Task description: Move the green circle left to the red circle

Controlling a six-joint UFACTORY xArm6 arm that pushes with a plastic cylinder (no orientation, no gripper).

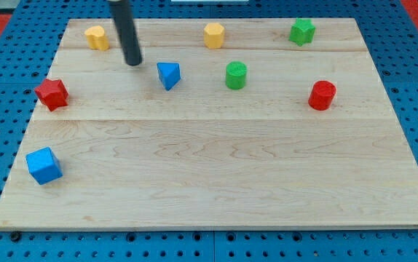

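The green circle (236, 76) stands on the wooden board (216, 167) a little above centre. The red circle (322, 95) stands to its right, near the view's right, well apart from it. My tip (132, 62) is at the end of the dark rod at the view's upper left. It lies left of the blue triangle (169, 75) and far left of the green circle, touching neither.
A yellow block (97, 37) lies at the top left, a yellow hexagon (214, 35) at top centre, a green star (302, 31) at top right. A red star (52, 94) is at the left edge, a blue cube (44, 165) at lower left.
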